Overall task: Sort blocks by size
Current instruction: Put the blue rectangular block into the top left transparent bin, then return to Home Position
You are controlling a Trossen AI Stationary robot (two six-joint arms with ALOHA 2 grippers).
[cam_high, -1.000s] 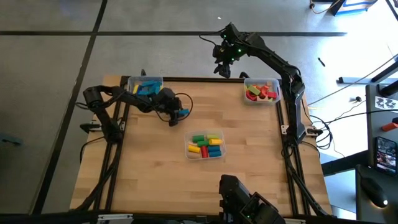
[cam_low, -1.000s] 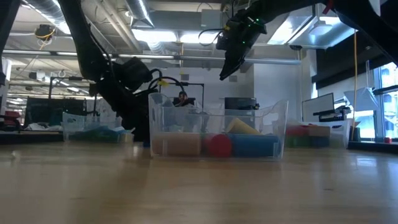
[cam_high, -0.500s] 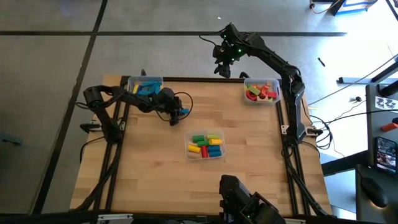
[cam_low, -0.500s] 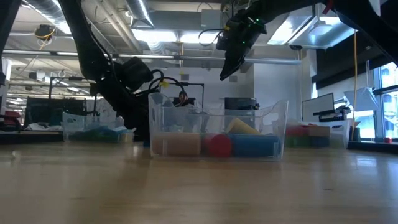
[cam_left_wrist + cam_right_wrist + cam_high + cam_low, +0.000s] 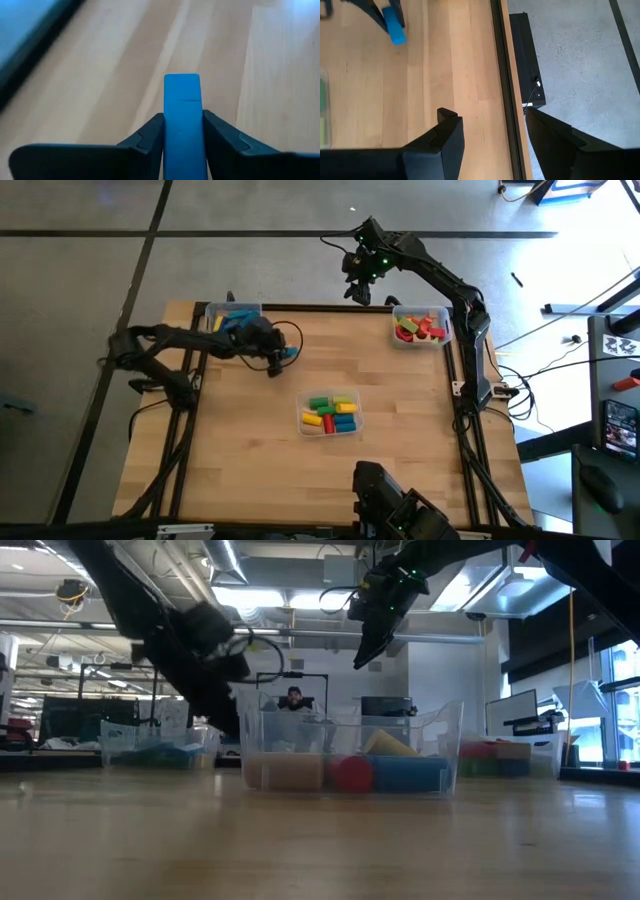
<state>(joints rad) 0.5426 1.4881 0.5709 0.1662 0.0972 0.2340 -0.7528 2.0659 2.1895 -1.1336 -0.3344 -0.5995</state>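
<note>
High view: sorting is looking well underway. The bin at upper left is holding blue pieces, the bin at upper right mostly red and orange ones, and the middle bin is carrying a mix of green, yellow, red and blue blocks, so I'd say a fair bit is left. The left gripper is reaching in from the left, gripping a blue block over bare table just right of the upper-left bin. The right gripper is waiting past the table's top edge.

Low view: the left arm is hanging at upper left, beside the middle bin.

Left wrist view: both fingers are pinching a long blue bar sticking forward over the wood.

Right wrist view: its fingers are standing apart, holding nothing, with the blue bar at upper left.
</note>
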